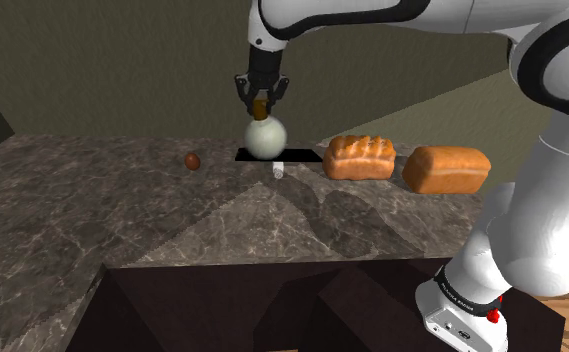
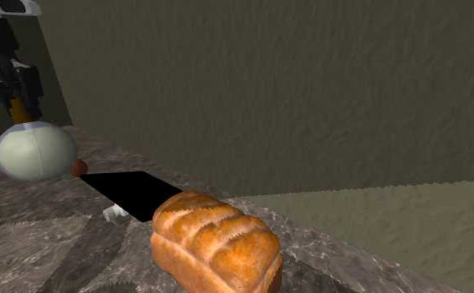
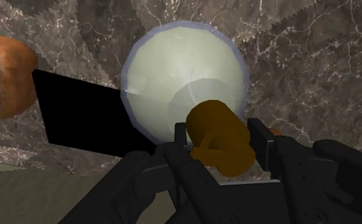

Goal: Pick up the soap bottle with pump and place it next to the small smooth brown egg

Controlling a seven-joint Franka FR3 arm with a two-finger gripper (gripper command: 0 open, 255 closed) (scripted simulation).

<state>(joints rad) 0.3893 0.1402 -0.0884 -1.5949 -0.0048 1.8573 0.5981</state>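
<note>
A round, pale greenish-white soap bottle (image 1: 266, 138) (image 2: 35, 151) (image 3: 179, 83) with a brown pump (image 3: 219, 137) hangs upright under my gripper (image 1: 261, 105) (image 2: 16, 106) (image 3: 217, 143). The black fingers are shut on the pump. The bottle is at the back of the marble countertop (image 1: 122, 210); how far it is off the surface I cannot tell. The small brown egg (image 1: 192, 160) (image 2: 78, 167) lies on the counter a short way toward the shoulder view's left of the bottle.
Two brown bread loaves (image 1: 359, 157) (image 1: 447, 168) (image 2: 214, 241) lie to the shoulder view's right of the bottle. A flat black rectangle (image 1: 275, 155) (image 2: 131, 193) lies beneath and beside it, with a small pale cylinder (image 1: 278, 169) (image 2: 114, 213) at its front. A wall rises behind the counter.
</note>
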